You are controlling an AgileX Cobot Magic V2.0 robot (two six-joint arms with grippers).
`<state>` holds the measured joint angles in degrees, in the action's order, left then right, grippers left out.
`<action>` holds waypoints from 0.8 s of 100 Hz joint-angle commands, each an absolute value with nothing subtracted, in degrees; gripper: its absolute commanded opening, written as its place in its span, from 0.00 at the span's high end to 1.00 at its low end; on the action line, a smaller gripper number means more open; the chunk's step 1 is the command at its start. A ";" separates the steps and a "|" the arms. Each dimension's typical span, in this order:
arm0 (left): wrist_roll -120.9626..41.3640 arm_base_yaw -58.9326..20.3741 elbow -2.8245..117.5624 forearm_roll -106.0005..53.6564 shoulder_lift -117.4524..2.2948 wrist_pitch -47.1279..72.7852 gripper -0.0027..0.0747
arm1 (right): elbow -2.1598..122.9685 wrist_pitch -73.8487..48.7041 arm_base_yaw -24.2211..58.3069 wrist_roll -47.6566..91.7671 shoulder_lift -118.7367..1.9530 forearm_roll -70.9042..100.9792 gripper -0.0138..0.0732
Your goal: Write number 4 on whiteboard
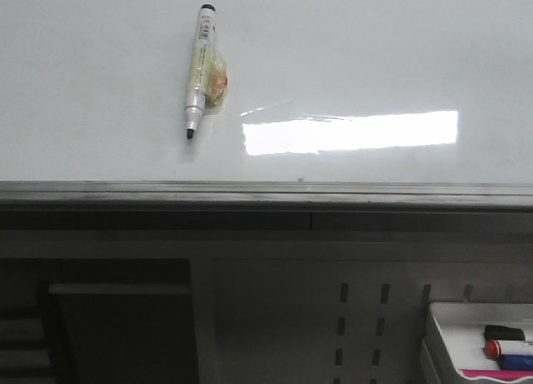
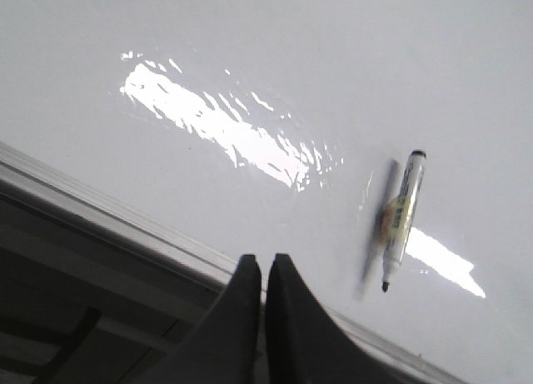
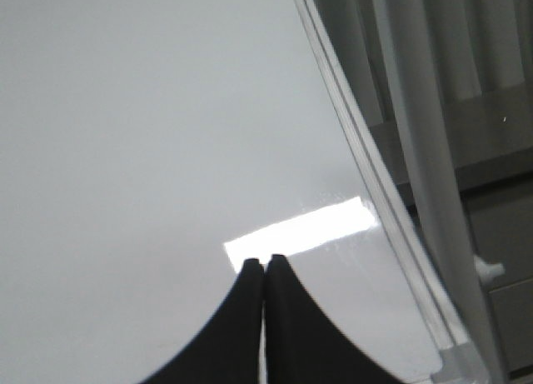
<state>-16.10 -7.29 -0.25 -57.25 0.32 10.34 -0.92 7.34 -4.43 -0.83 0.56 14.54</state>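
The marker pen [image 1: 200, 67] has a label, but the words are too small to read. It lies on the whiteboard [image 1: 375, 51], tip toward the frame, near the left gripper [image 2: 263, 267]. Both the left gripper and the right gripper [image 3: 265, 267] are closed and hold nothing; a tray [image 1: 450, 334] with more pens sits below.

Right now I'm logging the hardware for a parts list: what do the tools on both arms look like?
Only the fingers show. The left tool has two matte black fingers, broad at the base, curving to narrow blunt tips. The right tool has the same black tapered fingers. No cables, markings or arm links are in view.
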 commanded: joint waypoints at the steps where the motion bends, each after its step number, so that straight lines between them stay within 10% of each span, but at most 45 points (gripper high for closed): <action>1: -15.68 -7.29 -2.16 -62.82 1.66 6.80 0.99 | -1.92 9.73 -4.78 -2.94 1.47 19.65 0.89; 54: -17.29 -7.41 15.43 -35.71 -16.61 15.52 0.97 | 18.61 -14.13 9.35 14.63 -9.27 21.87 0.89; 80: -26.42 -10.46 28.63 -38.63 -39.42 23.21 0.35 | 25.00 -13.91 17.47 16.15 -21.98 21.74 0.57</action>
<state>-23.81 -8.59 23.15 -35.72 -32.47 24.32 21.43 -18.47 16.06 15.02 -17.72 21.93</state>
